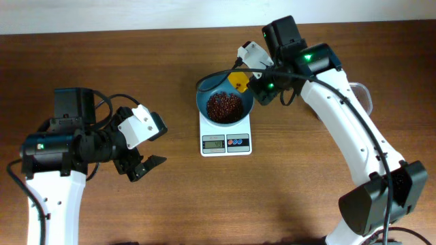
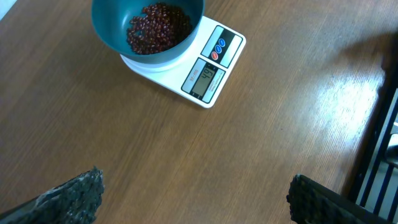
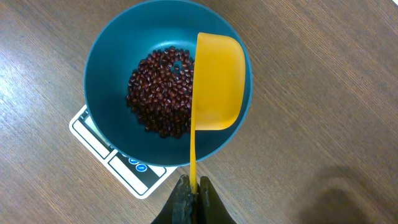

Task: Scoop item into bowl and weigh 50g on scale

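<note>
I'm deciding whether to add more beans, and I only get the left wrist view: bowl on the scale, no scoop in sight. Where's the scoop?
Observer: The yellow scoop hangs over one side of the bowl, and the right gripper is pinching its handle.
Operator: Any beans in it?
Observer: None show on the scoop face I can see. The beans lie in the bowl.
Operator: Where's my arm relative to the scale?
Observer: Overhead, the left gripper is open and empty, off to the left of the scale.
</note>
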Robot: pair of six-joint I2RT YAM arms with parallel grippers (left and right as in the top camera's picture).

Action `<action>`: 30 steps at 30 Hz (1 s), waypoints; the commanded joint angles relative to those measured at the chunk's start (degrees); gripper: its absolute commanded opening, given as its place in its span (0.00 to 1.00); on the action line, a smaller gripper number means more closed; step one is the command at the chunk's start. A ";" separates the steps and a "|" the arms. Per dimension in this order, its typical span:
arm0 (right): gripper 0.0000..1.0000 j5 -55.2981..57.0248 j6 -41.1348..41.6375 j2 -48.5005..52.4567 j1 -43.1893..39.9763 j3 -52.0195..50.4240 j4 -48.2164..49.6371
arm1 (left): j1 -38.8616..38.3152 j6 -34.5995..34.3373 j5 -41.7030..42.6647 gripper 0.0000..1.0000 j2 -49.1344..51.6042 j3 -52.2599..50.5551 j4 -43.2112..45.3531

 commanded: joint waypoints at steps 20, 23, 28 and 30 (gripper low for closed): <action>0.04 1.38 0.52 -2.14 1.49 2.84 -0.26 | 0.24 -0.74 1.27 0.99 -0.20 0.72 -0.09; 0.04 1.38 0.52 -2.14 1.49 2.84 -0.24 | 0.24 -0.74 1.27 0.99 -0.20 0.72 -0.09; 0.04 1.36 0.52 -2.14 1.66 2.84 -0.24 | 0.24 -0.74 1.27 0.99 -0.20 0.72 -0.09; 0.04 1.16 0.52 -2.14 1.75 2.86 -0.22 | 0.24 -0.74 1.27 0.99 -0.20 0.72 -0.09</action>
